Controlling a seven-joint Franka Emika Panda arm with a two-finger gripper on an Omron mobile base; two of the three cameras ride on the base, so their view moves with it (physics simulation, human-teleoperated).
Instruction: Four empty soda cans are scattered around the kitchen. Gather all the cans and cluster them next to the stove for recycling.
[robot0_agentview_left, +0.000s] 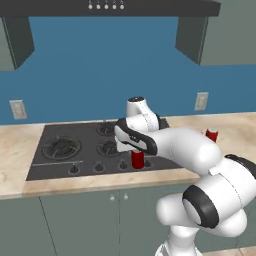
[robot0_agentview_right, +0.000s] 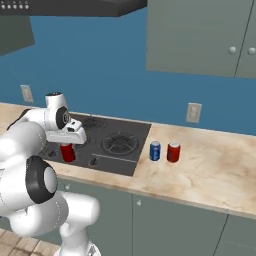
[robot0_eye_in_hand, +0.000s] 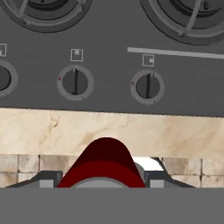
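Red can (robot0_eye_in_hand: 105, 164) in pincer (robot0_eye_in_hand: 101, 178) — over stove's (robot0_eye_in_hand: 109, 39) front edge.

I am seeing a dark red can (robot0_eye_in_hand: 105, 164) showing against the black stove (robot0_agentview_left: 55, 167); right of that stove, a blue can (robot0_agentview_right: 155, 150) and a red can (robot0_agentview_right: 173, 152) are sitting on the veined beige counter (robot0_agentview_right: 210, 175); a blue wall (robot0_agentview_left: 100, 75) is rising behind.
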